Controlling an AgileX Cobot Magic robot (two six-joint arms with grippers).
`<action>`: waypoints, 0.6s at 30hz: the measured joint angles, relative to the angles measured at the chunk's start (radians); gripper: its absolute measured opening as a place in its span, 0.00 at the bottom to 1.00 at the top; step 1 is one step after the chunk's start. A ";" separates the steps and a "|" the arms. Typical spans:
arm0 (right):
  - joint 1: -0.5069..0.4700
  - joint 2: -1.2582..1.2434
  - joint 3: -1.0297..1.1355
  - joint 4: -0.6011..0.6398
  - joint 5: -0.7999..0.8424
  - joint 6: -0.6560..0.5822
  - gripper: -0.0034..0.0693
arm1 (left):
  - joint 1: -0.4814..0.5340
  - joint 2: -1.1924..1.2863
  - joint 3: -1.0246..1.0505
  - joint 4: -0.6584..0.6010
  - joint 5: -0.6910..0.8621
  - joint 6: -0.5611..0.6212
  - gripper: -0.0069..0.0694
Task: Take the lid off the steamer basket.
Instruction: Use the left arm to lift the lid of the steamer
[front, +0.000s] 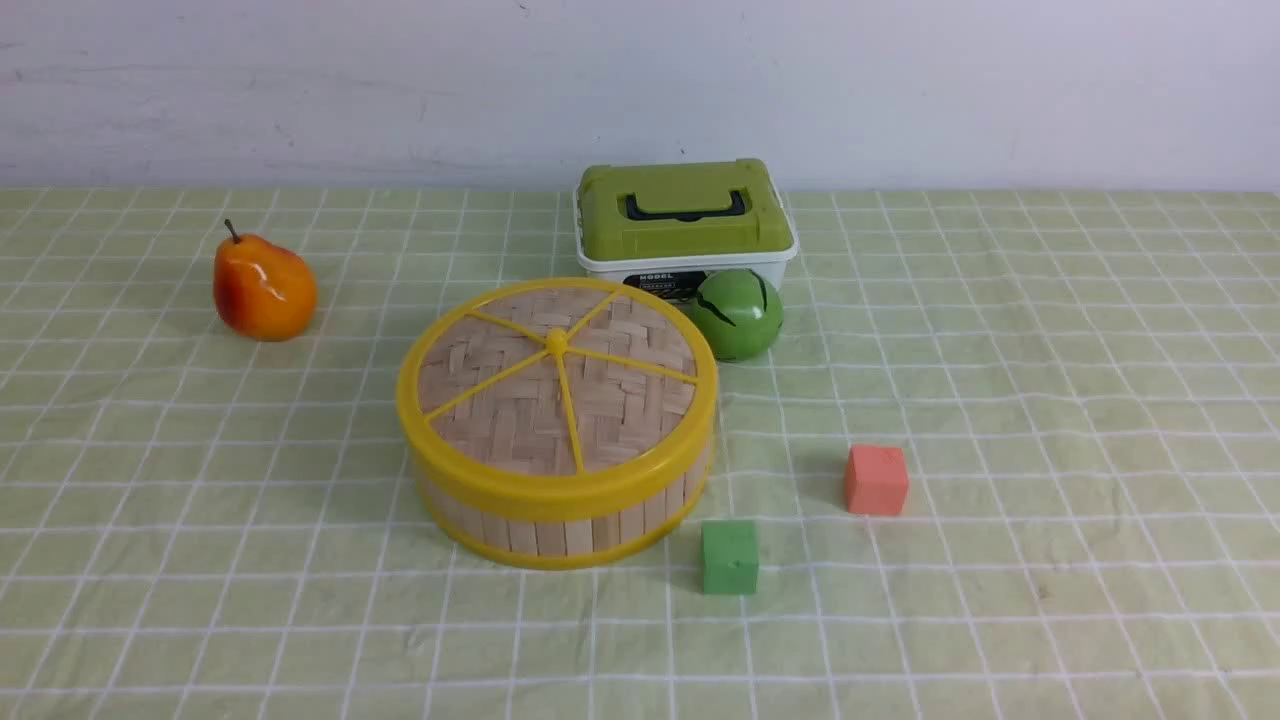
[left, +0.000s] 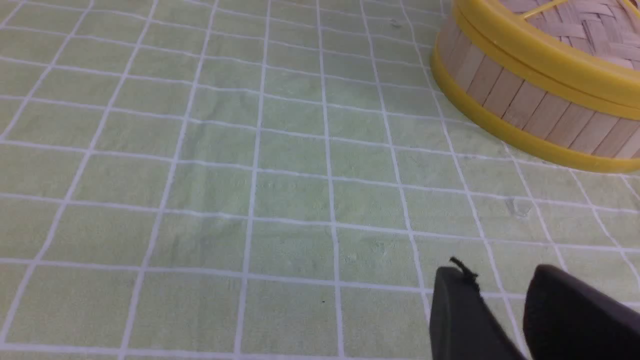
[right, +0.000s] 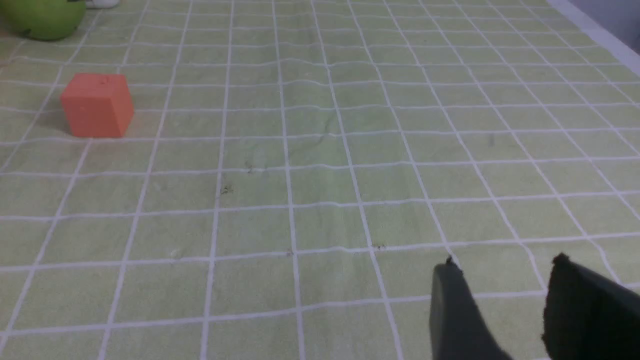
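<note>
Lid (front: 557, 385) sits flush on basket (front: 560, 530), rims meeting all round. Left tool (left: 497, 282) and right tool (right: 505, 272) both gape empty over bench (front: 1050, 400). Green cube (front: 729, 557) lies near basket's front edge.

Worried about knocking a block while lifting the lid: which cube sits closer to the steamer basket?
The green cube, just off the near right wall of the steamer basket; the orange cube stands farther right, clearly apart.

the steamer basket (left: 525, 107) runs off the left wrist view's edge; the green ball (front: 738, 314) covers part of the box (front: 685, 215)
</note>
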 joint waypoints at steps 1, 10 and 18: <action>0.000 0.000 0.000 0.000 0.000 0.000 0.38 | 0.000 0.000 0.000 0.000 0.000 0.000 0.35; 0.000 0.000 0.000 0.000 0.000 0.000 0.38 | 0.000 0.000 0.000 0.000 0.000 0.000 0.36; 0.000 0.000 0.000 0.000 0.000 0.000 0.38 | 0.000 0.000 0.000 0.000 0.000 0.000 0.37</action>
